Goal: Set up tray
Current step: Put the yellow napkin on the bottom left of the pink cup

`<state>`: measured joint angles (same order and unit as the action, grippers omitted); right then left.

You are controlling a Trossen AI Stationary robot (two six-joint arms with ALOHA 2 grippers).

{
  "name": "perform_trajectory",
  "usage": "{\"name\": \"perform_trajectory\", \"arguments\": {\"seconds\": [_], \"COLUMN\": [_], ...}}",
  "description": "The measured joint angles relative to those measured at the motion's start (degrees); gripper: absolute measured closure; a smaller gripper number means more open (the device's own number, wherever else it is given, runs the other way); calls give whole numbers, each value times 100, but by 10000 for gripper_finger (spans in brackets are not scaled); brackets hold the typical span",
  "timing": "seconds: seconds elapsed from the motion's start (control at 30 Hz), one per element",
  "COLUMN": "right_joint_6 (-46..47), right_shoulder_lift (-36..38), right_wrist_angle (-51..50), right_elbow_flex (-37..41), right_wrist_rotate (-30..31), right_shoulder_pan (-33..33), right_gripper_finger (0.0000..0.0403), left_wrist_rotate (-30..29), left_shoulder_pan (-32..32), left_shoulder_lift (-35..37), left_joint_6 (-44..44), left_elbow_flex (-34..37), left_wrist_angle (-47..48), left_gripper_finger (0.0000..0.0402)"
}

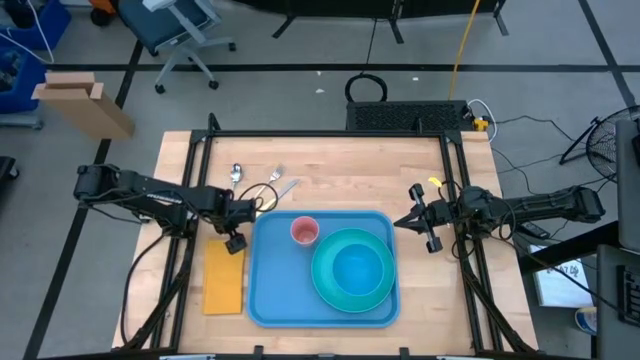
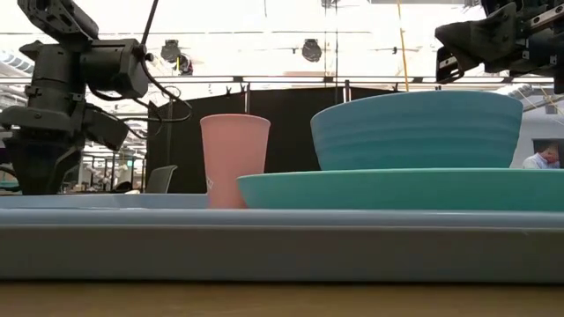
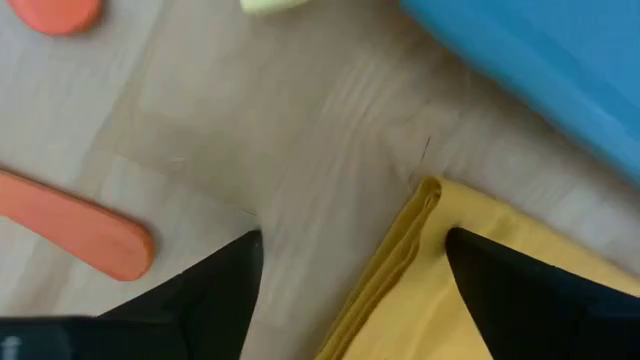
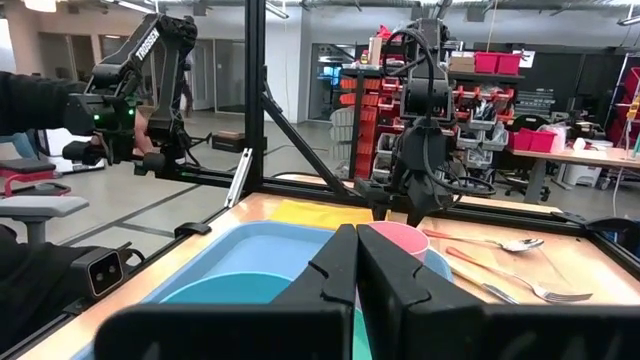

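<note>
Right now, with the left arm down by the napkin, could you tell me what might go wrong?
1. The left gripper has open jaws over the yellow napkin edge; closing may only bunch the fold.
2. The utensils lie close behind that arm and could be swept.
3. Lifting the napkin may snag the tray rim.

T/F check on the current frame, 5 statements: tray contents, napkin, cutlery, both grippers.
1. The pink cup stands on the tray. True.
2. The bowl sits directly on the table. False: it sits in the teal plate on the tray.
3. The left gripper is open over the yellow napkin. True.
4. The right gripper holds the cup. False: it is shut, empty, beside the tray.
5. The cutlery lies on the tray. False: on the table beyond it.
</note>
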<state>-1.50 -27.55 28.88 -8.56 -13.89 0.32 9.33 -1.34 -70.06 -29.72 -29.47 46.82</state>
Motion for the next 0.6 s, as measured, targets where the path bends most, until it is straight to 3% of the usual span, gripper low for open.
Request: {"name": "perform_trajectory", "arguments": {"seconds": [0.37, 0.47, 0.6], "right_joint_6": [4, 4, 4], "right_shoulder_lift": [0, 0, 0], "right_wrist_angle": [0, 2, 4], "right_elbow_flex": [0, 0, 0], "right_wrist_rotate": [0, 1, 0], "right_shoulder_pan": [0, 0, 0], "right_gripper_finger": [403, 403, 403], "left_wrist_rotate": [-352, -227, 41], "left_shoulder_pan": [225, 242, 295], "left_shoulder_lift": [20, 17, 4], "left_joint_6": [-405, -492, -522], "left_elbow_flex": [253, 260, 264], "left_wrist_angle": [-456, -521, -622], "left_gripper_finger": [169, 234, 362]}}
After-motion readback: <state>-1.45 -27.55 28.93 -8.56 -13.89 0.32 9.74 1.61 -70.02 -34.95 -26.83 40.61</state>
